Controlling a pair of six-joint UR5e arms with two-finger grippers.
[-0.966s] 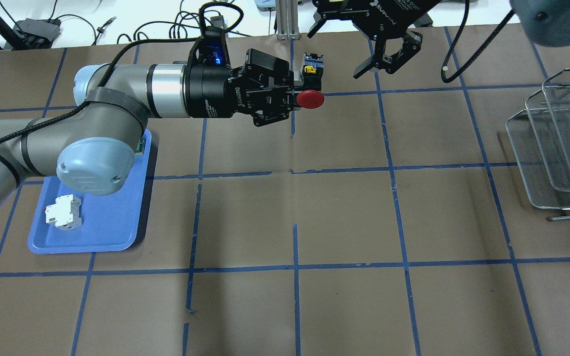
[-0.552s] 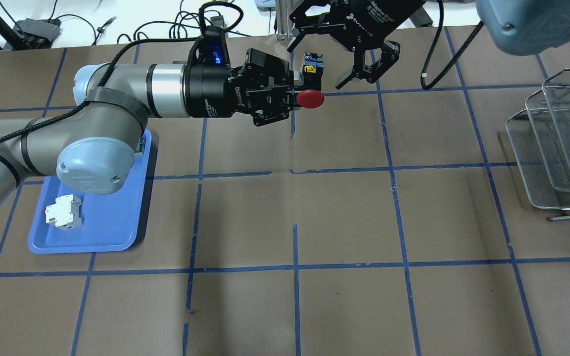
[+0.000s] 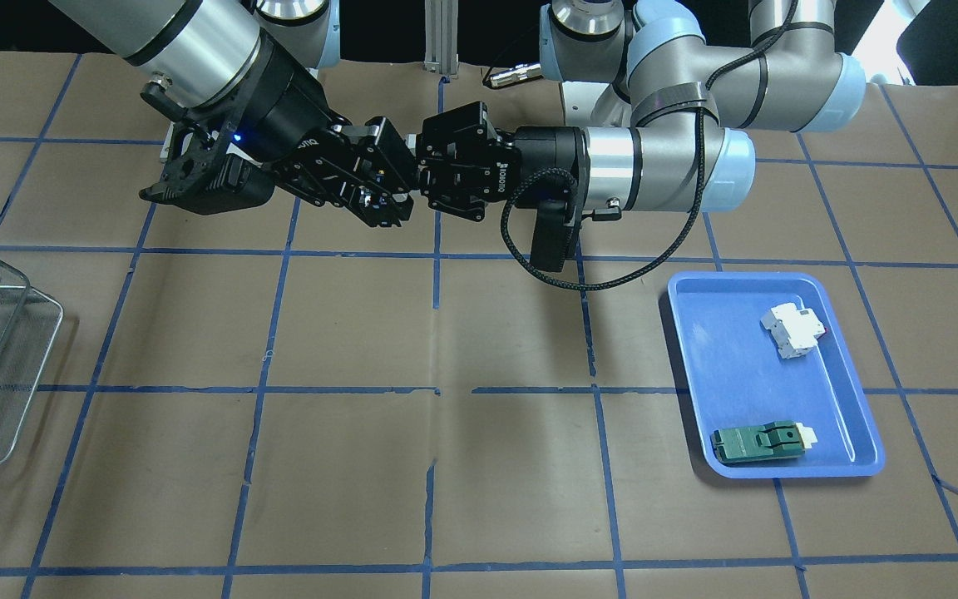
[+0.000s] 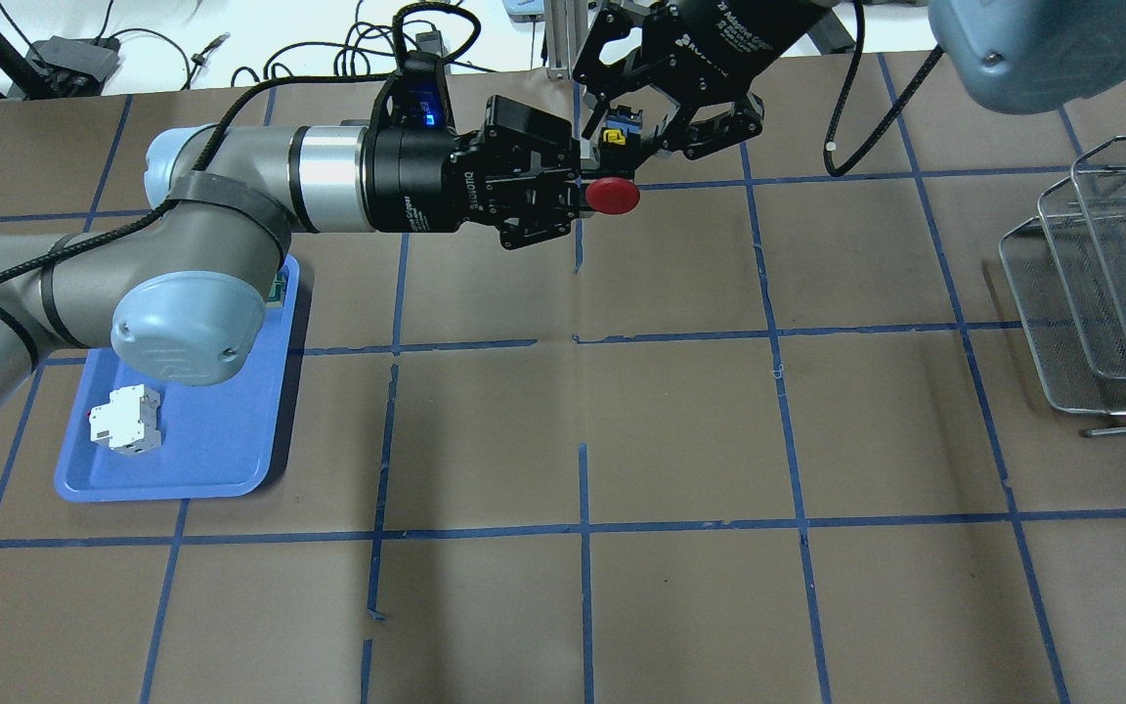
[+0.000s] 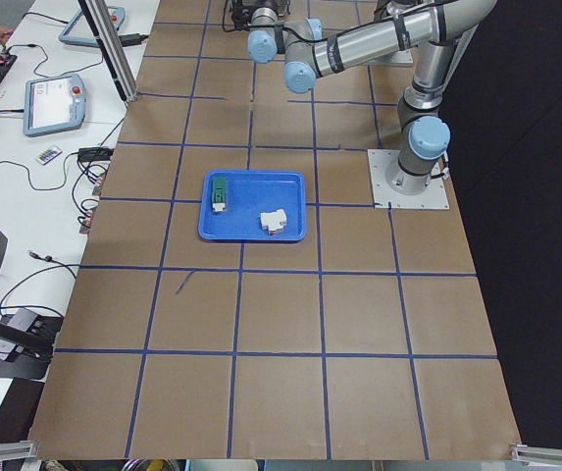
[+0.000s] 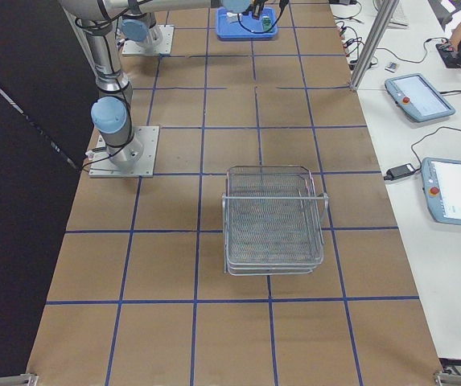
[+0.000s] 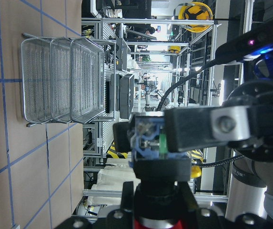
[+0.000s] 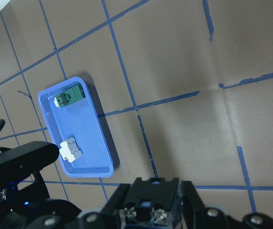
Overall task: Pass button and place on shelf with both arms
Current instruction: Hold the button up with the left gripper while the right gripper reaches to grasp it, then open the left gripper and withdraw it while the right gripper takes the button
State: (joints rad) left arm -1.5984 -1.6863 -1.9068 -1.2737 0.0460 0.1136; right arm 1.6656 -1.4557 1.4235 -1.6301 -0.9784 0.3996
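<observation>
My left gripper (image 4: pixel 583 186) is shut on the button (image 4: pixel 613 196) and holds it above the table's far middle, with the red cap toward the robot. My right gripper (image 4: pixel 627 127) comes in from the far side. Its fingers stand on both sides of the button's blue contact block, which shows in the left wrist view (image 7: pixel 148 143) and in the right wrist view (image 8: pixel 150 212). They appear to touch it. In the front view the two grippers meet tip to tip and hide the button. The wire-mesh shelf (image 4: pixel 1101 284) stands at the table's right edge.
A blue tray (image 4: pixel 221 460) at the left holds a white breaker block (image 4: pixel 125 420) and a flat green part (image 3: pixel 758 442). The left arm's elbow hangs over the tray's far end. Cables lie beyond the table's far edge.
My right gripper has moved left and down to the button's contact block, and its fingers have narrowed around it. The left gripper and the button have stayed still.
</observation>
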